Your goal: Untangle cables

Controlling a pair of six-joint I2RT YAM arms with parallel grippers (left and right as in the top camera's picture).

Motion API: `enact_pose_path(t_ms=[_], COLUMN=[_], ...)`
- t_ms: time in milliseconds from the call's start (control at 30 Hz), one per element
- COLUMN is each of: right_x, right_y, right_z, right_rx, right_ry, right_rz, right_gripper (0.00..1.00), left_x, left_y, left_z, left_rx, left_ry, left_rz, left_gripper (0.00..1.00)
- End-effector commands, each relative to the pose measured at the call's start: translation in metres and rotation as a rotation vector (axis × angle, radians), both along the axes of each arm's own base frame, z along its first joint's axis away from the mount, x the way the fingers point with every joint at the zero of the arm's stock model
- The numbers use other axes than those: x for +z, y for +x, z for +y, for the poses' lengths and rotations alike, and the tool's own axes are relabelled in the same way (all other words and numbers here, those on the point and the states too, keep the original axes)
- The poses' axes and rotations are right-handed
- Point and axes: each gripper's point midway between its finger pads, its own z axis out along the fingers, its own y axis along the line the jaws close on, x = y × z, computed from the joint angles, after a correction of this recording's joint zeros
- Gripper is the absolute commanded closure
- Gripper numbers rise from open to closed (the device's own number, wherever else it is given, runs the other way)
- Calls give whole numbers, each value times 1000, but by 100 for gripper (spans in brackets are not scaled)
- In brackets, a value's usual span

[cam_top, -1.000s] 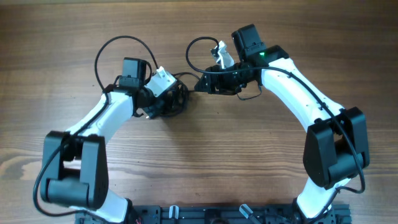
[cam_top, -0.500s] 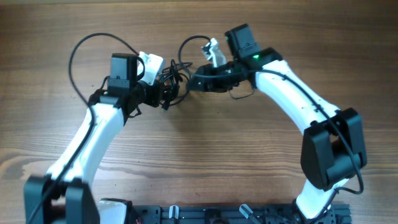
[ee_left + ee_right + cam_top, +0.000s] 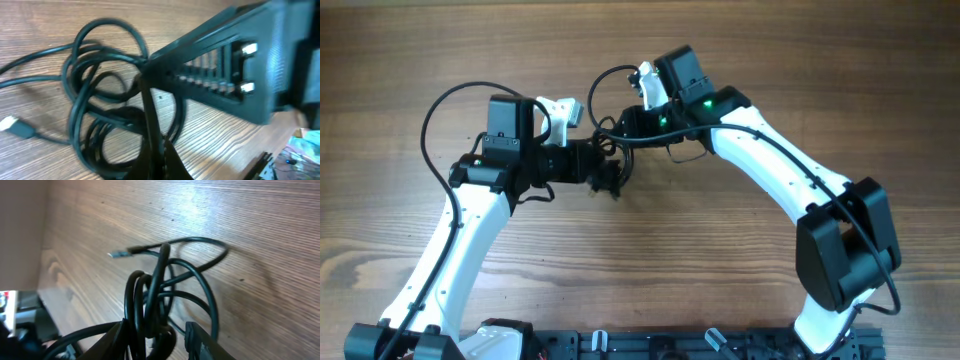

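At the table (image 3: 650, 270) centre, left gripper (image 3: 145, 90) is pinched shut on the cables (image 3: 150, 295); right gripper (image 3: 156, 326) straddles them, jaws narrowly apart.

Glossy black rubber-sheathed cables (image 3: 150, 300) on a matt, fine-grained wooden table (image 3: 640, 270).

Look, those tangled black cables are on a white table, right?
Not quite. The tangled black cables are on a table of brown wood, not a white one. The overhead view shows the wood grain all around them.
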Motion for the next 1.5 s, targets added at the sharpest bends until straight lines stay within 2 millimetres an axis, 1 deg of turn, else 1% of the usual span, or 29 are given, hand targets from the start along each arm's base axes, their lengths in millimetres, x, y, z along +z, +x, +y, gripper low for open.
enact_pose_path(t_ms=[0, 133, 200, 267, 367, 500, 567, 600, 700, 733, 833, 867, 933, 967, 1000, 1033, 1100, 1167, 1233, 1267, 1300, 1400, 1433, 1467], right_x=[-21, -29, -32, -35, -39, -42, -45, -46, -50, -52, -60, -64, -66, -65, -63, -60, -58, -58, -57, -55, -53, -44, -39, -32], right_y=[4, 0, 0, 1, 8, 14, 17, 17, 19, 20, 18, 18, 19, 20, 21, 24, 27, 32, 36, 38, 40, 44, 45, 45], right_z=[-9, -18, -22, -27, -41, -54, -66, -71, -89, -94, -112, -122, -142, -149, -152, -160, -167, -182, -198, -209, -220, -245, -250, -246], right_rx=[-59, -77, -90, -128, -255, -322, -354, -360, -384, -391, -416, -421, -433, -431, -412, -395, -391, -413, -452, -477, -501, -532, -512, -458], right_ry=[-147, -211, -236, -253, -260, -243, -242, -238, -205, -194, -189, -200, -208, -195, -173, -139, -123, -120, -110, -88, -54, 30, 57, 92], right_rz=[-34, -21, -15, 0, 58, 118, 159, 178, 243, 260, 304, 315, 331, 338, 334, 331, 327, 321, 330, 344, 360, 369, 354, 322], right_gripper=[62, 73, 83, 95, 96, 96, 96, 96, 96, 96, 96, 96, 96, 96, 96, 96, 96, 96, 96, 96, 96, 96, 95, 96], left_x=[19, 22, 27, 32, 51, 85, 107, 115, 145, 152, 162, 163, 157, 151, 146, 131, 114, 96, 83, 77, 68, 54, 52, 50], left_y=[0, 0, 2, 3, 16, 42, 52, 54, 59, 58, 55, 53, 51, 49, 47, 41, 35, 28, 24, 22, 21, 18, 16, 13], left_z=[-9, -9, -9, -9, -1, 33, 60, 70, 104, 112, 134, 144, 166, 174, 178, 175, 165, 151, 145, 146, 152, 164, 163, 157], left_rx=[-23, -24, -24, -23, 1, 170, 274, 307, 410, 432, 488, 516, 587, 615, 631, 634, 615, 556, 510, 511, 544, 602, 602, 584], left_ry=[-84, -86, -89, -92, -102, -166, -203, -212, -236, -236, -220, -213, -194, -189, -188, -198, -206, -177, -138, -119, -89, -28, -29, -43], left_rz=[-25, -39, -59, -84, -182, -273, -329, -353, -450, -473, -516, -520, -497, -471, -445, -366, -277, -215, -189, -170, -140, -92, -75, -55], left_gripper=[96, 96, 96, 96, 96, 96, 96, 96, 96, 96, 96, 96, 96, 96, 96, 96, 96, 96, 96, 96, 96, 96, 96, 96])
